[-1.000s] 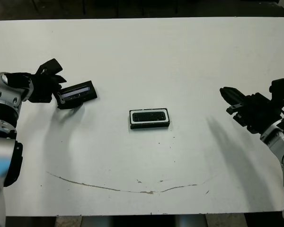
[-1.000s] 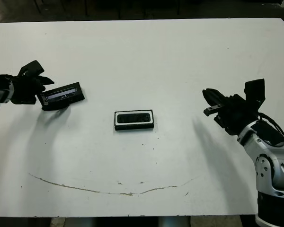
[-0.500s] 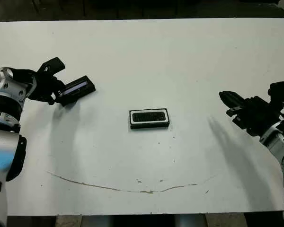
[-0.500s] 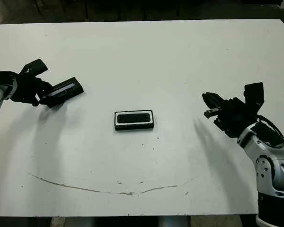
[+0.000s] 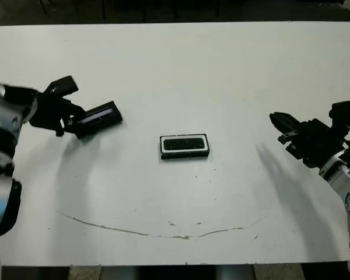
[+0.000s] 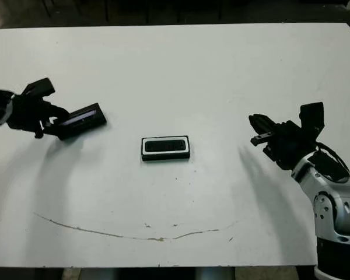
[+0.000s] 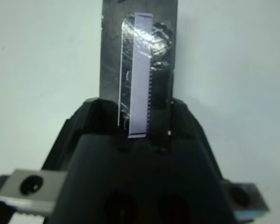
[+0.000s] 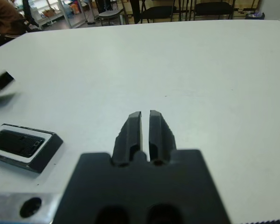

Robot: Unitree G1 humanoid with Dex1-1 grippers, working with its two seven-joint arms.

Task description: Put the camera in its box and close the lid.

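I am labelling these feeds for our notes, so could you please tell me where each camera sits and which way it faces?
Left and right eye views: on the head, looking down at the white table; both arms show; the box holds the camera.
Left wrist view: along the left pincer, shut on the lid.
Right wrist view: along the shut right pincer, across the table.
Shared: the right wrist and eye views both show the box.

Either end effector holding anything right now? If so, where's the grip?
The left end effector holds the lid by one short end. The right end effector is shut and holds nothing.
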